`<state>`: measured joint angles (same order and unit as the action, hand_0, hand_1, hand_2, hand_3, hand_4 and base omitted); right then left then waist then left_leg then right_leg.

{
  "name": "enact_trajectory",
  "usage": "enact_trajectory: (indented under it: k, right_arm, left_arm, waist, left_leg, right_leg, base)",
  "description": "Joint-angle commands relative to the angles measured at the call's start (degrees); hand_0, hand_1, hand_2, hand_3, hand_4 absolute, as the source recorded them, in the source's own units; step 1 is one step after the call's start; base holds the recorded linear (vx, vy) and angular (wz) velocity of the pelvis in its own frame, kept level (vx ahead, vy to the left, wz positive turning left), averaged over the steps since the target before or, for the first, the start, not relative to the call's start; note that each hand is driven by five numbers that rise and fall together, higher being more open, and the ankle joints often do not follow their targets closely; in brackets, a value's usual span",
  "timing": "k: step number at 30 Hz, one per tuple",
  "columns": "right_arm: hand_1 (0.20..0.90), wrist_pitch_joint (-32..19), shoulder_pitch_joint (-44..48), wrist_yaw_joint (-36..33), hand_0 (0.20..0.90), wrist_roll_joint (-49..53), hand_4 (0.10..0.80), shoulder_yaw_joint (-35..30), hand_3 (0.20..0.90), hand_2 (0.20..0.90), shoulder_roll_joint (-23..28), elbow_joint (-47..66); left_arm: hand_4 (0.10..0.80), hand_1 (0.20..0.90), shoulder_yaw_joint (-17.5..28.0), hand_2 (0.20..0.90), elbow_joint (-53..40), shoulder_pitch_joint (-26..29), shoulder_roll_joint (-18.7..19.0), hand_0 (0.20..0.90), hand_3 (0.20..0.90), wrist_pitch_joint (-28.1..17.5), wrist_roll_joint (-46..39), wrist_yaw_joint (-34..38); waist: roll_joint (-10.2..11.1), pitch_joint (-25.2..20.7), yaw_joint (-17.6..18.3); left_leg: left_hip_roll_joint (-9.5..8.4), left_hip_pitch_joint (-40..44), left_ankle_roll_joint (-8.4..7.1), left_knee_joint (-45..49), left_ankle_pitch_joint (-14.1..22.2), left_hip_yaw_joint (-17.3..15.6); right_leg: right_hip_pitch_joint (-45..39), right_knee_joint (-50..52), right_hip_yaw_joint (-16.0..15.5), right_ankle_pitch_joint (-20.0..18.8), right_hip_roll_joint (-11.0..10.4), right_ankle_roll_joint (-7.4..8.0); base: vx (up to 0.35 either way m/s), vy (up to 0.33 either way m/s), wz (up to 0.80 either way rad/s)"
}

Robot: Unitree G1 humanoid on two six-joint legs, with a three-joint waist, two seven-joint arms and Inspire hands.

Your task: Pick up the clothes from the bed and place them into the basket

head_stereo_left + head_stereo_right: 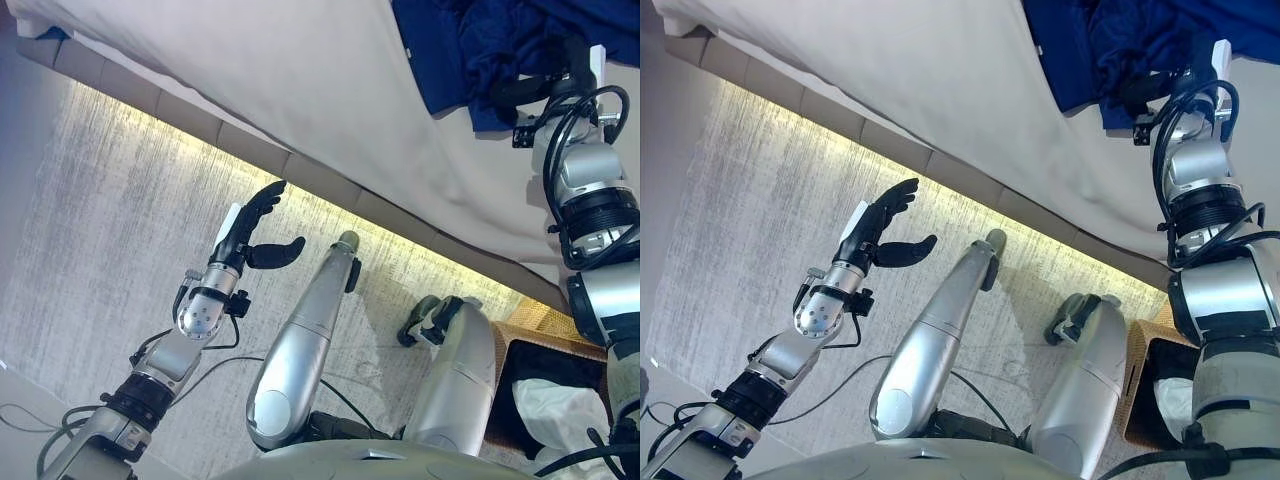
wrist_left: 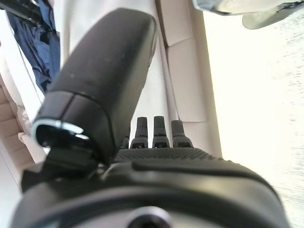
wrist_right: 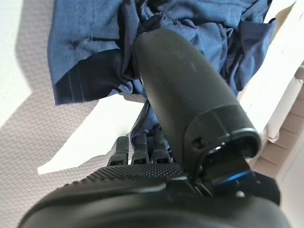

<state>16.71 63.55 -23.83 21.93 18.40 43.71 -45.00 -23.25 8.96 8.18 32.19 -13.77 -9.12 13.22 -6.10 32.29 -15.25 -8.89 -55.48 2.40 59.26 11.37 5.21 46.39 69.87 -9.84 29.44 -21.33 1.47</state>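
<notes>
Dark blue clothes [image 1: 470,50] lie bunched on the beige bed [image 1: 300,80] at the far right. My right hand [image 1: 530,88] rests on them with its fingers straight and its thumb spread. In the right wrist view the blue cloth [image 3: 95,57] lies in the gap between the thumb [image 3: 180,85] and the fingers [image 3: 137,149]. My left hand [image 1: 245,235] is open and empty, held over the floor in front of the bed. The wicker basket [image 1: 540,322] stands on the floor at the lower right, below my right arm.
A white cloth [image 1: 555,410] lies in the basket. The bed's padded base [image 1: 200,125] runs diagonally across the view, with a lit strip of grey carpet [image 1: 110,220] along it.
</notes>
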Motion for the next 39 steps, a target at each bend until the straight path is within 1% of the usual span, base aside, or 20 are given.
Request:
enact_trajectory:
  k: [1, 4, 6, 9, 10, 11, 13, 16, 22, 23, 28, 30, 33, 34, 39]
  right_arm:
    - [0.900, -5.6, 7.1, 1.2, 0.900, 3.3, 0.800, 1.2, 0.900, 0.900, 1.9, 2.3]
    - [0.900, -6.5, 7.9, 3.4, 0.900, 5.0, 0.800, 1.9, 0.900, 0.900, 1.5, 2.6]
    - [0.900, -8.3, 7.9, 5.2, 0.900, 6.7, 0.800, 2.0, 0.900, 0.900, 1.0, 2.8]
    - [0.900, -8.3, 7.9, 5.2, 0.900, 6.7, 0.800, 2.0, 0.900, 0.900, 1.0, 2.8]
    - [0.686, -8.8, 7.9, 5.5, 0.686, 7.1, 0.550, 2.0, 0.650, 0.686, 0.9, 2.7]
    - [0.300, -11.7, 7.9, 5.7, 0.300, 7.2, 0.100, 1.7, 0.200, 0.300, 0.4, 2.3]
    - [0.300, -14.2, 8.1, 4.9, 0.300, 7.7, 0.100, 0.9, 0.200, 0.300, 0.2, 2.4]
    - [0.300, -15.5, 7.8, 4.1, 0.300, 6.3, 0.100, 0.1, 0.200, 0.300, -0.3, 3.6]
    - [0.300, -14.6, 7.4, 3.9, 0.300, 3.9, 0.100, 0.5, 0.200, 0.300, -0.7, 5.6]
    - [0.300, -14.6, 7.3, 4.1, 0.300, 4.1, 0.100, 1.0, 0.200, 0.300, -0.6, 6.0]
    - [0.300, -15.1, 6.6, 6.7, 0.300, 3.4, 0.100, 1.4, 0.200, 0.300, -0.6, 5.5]
    - [0.300, -15.0, 6.5, 7.2, 0.300, 3.2, 0.100, 1.5, 0.200, 0.300, -0.6, 5.5]
    - [0.300, -15.4, 5.8, 9.1, 0.300, 3.4, 0.100, 1.8, 0.200, 0.300, -0.5, 4.9]
    - [0.300, -15.5, 5.7, 9.2, 0.300, 3.5, 0.100, 1.8, 0.200, 0.300, -0.5, 4.9]
    - [0.300, -16.9, 4.4, 10.1, 0.300, 6.5, 0.100, 1.0, 0.200, 0.300, 0.0, 4.4]
  left_arm:
    - [0.800, 0.900, 2.4, 0.900, -7.7, 0.1, 0.4, 0.900, 0.900, -5.7, -1.1, 1.9]
    - [0.800, 0.900, 2.7, 0.900, -8.3, -0.5, 0.4, 0.900, 0.900, -6.1, -0.7, 1.3]
    - [0.800, 0.900, 2.9, 0.900, -8.2, -0.6, 0.4, 0.900, 0.900, -6.2, -0.8, 1.1]
    - [0.800, 0.900, 2.9, 0.900, -8.2, -0.6, 0.4, 0.900, 0.900, -6.2, -0.8, 1.1]
    - [0.800, 0.900, 2.9, 0.900, -8.2, -0.6, 0.4, 0.900, 0.900, -6.1, -0.9, 1.1]
    - [0.800, 0.900, 3.1, 0.900, -8.0, -0.9, 0.5, 0.900, 0.900, -6.1, -1.2, 1.0]
    - [0.800, 0.900, 3.0, 0.900, -7.7, -0.8, 0.7, 0.900, 0.900, -6.0, -1.6, 1.0]
    - [0.800, 0.900, 2.9, 0.900, -7.4, -1.0, 0.9, 0.900, 0.900, -6.2, -1.6, 0.8]
    - [0.800, 0.900, 2.2, 0.900, -7.2, -1.1, 1.0, 0.900, 0.900, -6.6, -1.3, 0.7]
    - [0.800, 0.900, 2.0, 0.900, -6.7, -1.0, 1.2, 0.900, 0.900, -6.9, -1.3, 0.9]
    - [0.800, 0.900, 1.8, 0.900, -5.9, -0.1, 1.4, 0.900, 0.900, -6.2, -1.6, 1.1]
    - [0.800, 0.900, 1.8, 0.900, -5.6, 0.0, 1.4, 0.900, 0.900, -6.2, -1.7, 1.0]
    - [0.800, 0.900, 2.1, 0.900, -4.8, 0.6, 1.5, 0.900, 0.900, -5.5, -1.6, 0.4]
    - [0.800, 0.900, 2.1, 0.900, -4.7, 0.6, 1.5, 0.900, 0.900, -5.5, -1.6, 0.5]
    - [0.800, 0.900, 2.9, 0.900, -3.7, 1.5, 1.6, 0.900, 0.900, -5.1, -1.5, 0.2]
  waist:
    - [-2.6, -2.5, -1.5]
    - [-2.8, -2.5, -1.8]
    - [-2.8, -2.5, -1.9]
    - [-2.8, -2.5, -1.9]
    - [-2.8, -2.5, -1.9]
    - [-2.9, -2.5, -2.0]
    - [-2.9, -2.5, -2.1]
    - [-2.8, -2.5, -2.2]
    - [-2.4, -2.5, -2.2]
    - [-2.1, -2.5, -2.1]
    - [-1.4, -2.5, -1.9]
    - [-1.3, -2.5, -1.9]
    - [-0.5, -2.5, -1.8]
    - [-0.5, -2.5, -1.8]
    - [0.7, -2.5, -1.4]
  left_leg:
    - [-1.36, 3.6, 3.57, 3.1, 9.2, -3.4]
    - [-1.45, 2.5, 3.75, 4.1, 9.3, -3.5]
    - [-1.44, 2.3, 3.80, 4.4, 9.4, -3.5]
    - [-1.44, 2.3, 3.80, 4.4, 9.4, -3.5]
    - [-1.45, 2.3, 3.78, 4.4, 9.5, -3.5]
    - [-1.60, 2.6, 3.59, 4.5, 9.5, -3.4]
    - [-1.82, 2.9, 3.62, 4.5, 9.5, -3.2]
    - [-1.95, 3.7, 3.50, 4.0, 9.4, -2.9]
    - [-1.48, 6.6, 3.09, 0.8, 8.5, -2.5]
    - [-1.12, 8.0, 3.05, -0.8, 8.2, -2.4]
    - [-0.70, 12.9, 2.27, -6.0, 6.5, -2.0]
    - [-0.48, 14.2, 2.22, -7.4, 6.1, -1.9]
    - [0.22, 18.3, 1.78, -11.6, 5.0, -1.7]
    - [0.26, 18.6, 1.76, -11.9, 4.9, -1.6]
    - [0.96, 25.2, 1.38, -17.0, 3.8, -1.1]
  right_leg:
    - [0.9, 0.2, -3.6, -4.2, 5.5, -5.48]
    - [2.2, 1.0, -3.6, -4.0, 5.5, -5.47]
    - [2.4, 1.2, -3.6, -3.9, 5.4, -5.46]
    - [2.4, 1.2, -3.6, -3.9, 5.4, -5.46]
    - [2.5, 1.3, -3.6, -3.8, 5.4, -5.44]
    - [2.2, 1.4, -3.6, -3.8, 5.4, -5.35]
    - [1.8, 1.3, -3.6, -3.8, 5.3, -5.28]
    - [1.0, 0.8, -3.9, -4.0, 5.3, -5.09]
    - [-1.8, -2.3, -4.9, -5.1, 5.0, -4.79]
    - [-3.2, -3.6, -5.2, -5.4, 5.0, -4.77]
    - [-7.9, -7.7, -5.9, -6.7, 4.9, -4.48]
    - [-9.0, -8.7, -6.1, -7.1, 4.8, -4.43]
    - [-13.0, -12.2, -6.5, -8.1, 4.6, -3.95]
    - [-13.3, -12.5, -6.6, -8.2, 4.6, -3.93]
    - [-19.9, -17.7, -7.0, -9.7, 4.7, -3.20]
  base:
    - [0.000, 0.000, 0.00]
    - [0.000, 0.000, 0.00]
    - [0.000, 0.000, 0.00]
    - [0.000, 0.000, 0.00]
    - [0.000, 0.000, 0.00]
    - [0.032, -0.029, -0.01]
    - [0.018, -0.019, 0.00]
    - [0.000, 0.000, 0.00]
    - [0.003, -0.003, 0.01]
    - [0.000, 0.000, 0.00]
    - [0.000, 0.000, 0.00]
    - [0.000, 0.000, 0.00]
    - [0.003, -0.009, -0.02]
    - [0.007, -0.029, -0.11]
    - [0.002, -0.038, -0.05]
